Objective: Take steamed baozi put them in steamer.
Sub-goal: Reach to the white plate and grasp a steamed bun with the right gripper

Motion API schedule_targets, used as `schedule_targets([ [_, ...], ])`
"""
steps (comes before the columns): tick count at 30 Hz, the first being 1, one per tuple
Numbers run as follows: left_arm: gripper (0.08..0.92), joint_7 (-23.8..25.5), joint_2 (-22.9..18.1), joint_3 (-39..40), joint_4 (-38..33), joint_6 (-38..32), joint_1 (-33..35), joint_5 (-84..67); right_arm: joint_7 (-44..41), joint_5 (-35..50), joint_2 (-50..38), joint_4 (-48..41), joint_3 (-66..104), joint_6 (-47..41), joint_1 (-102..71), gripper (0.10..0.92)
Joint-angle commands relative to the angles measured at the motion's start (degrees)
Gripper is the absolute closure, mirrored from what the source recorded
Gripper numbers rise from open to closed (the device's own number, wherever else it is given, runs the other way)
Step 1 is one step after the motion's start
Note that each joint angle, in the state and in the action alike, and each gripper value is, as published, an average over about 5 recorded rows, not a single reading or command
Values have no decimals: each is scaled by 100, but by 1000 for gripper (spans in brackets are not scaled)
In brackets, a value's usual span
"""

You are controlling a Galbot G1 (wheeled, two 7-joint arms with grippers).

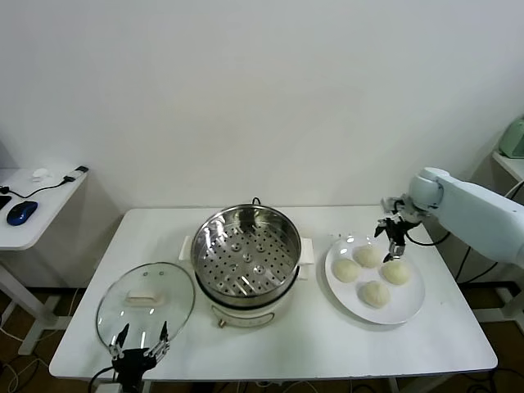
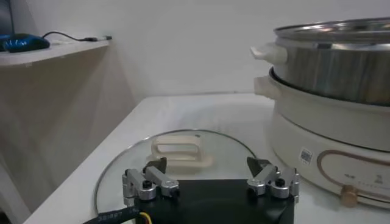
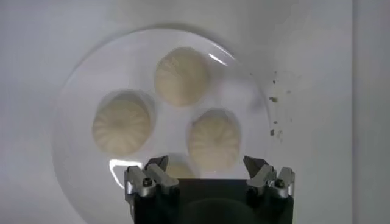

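Looking down from our head camera, we see a white table [image 1: 311, 344] with the steamer [image 1: 246, 250] near its middle, a shiny steel pot with a perforated tray that holds nothing. All four steamed baozi [image 1: 370, 270] sit on a flat white plate [image 1: 413, 307] on our right side, just beside the steamer, so none has been moved and the whole task is left to do. Our right gripper [image 1: 395, 239] hovers directly above the plate with its jaws spread apart and nothing between them; we judge it is lining up for the first pick. In the right wrist view the buns [image 3: 183, 76] show pleated tops and lie close together, one partly hidden beneath the gripper [image 3: 207, 173]. Our left gripper [image 1: 139, 344] waits at the near edge of the table on our left, over the round glass lid [image 1: 146, 304], its jaws also apart and empty. To the far left stands a side desk [image 1: 33, 233] with a blue mouse [image 1: 21, 212].
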Motion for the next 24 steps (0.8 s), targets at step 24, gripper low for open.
schedule_targets([
  [24,177,-31,-37,29,67,-78,78,52,125,-405,817,-1224,755,-43,-571,357],
])
